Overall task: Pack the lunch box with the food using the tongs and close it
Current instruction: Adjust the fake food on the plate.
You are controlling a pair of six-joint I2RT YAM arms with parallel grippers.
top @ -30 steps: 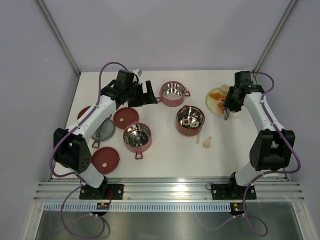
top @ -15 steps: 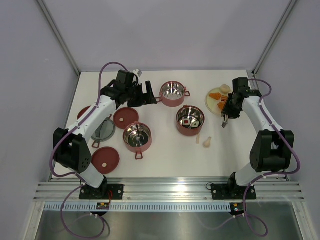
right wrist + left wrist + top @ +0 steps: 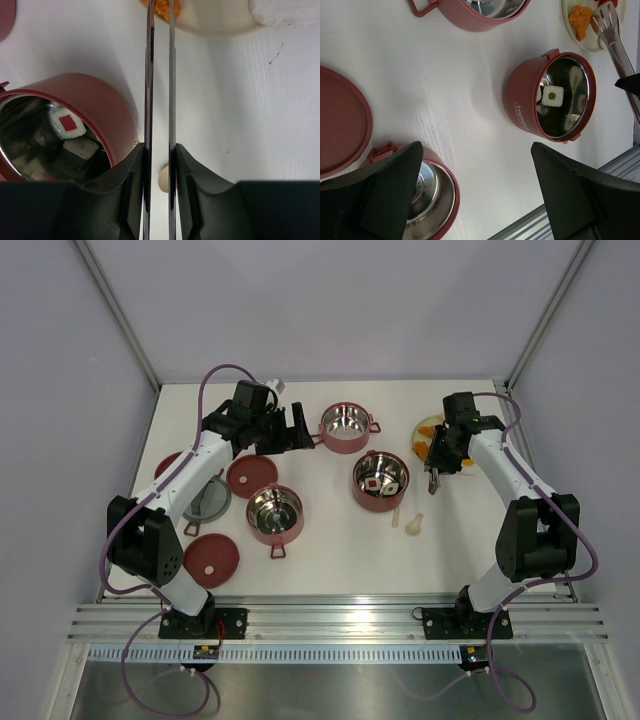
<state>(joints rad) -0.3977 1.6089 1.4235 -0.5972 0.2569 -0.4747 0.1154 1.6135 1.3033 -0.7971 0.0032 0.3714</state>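
Swung leftward over the cream plate (image 3: 432,430), the right fingers (image 3: 159,155), clamped on the slim silver tongs (image 3: 160,75), should stay at the orange food there, with the sushi-filled dark-red steel-lined bowl (image 3: 380,480) left of that plate; left fingers (image 3: 395,185) gape, empty.

A white bench (image 3: 330,540) fills the middle of the top view, ringed at nine, twelve and three o'clock by pale lilac walls (image 3: 330,300), with a flat cream plate (image 3: 421,439) lying toward two o'clock and a ribbed aluminium rail (image 3: 340,618) running along its six o'clock edge.
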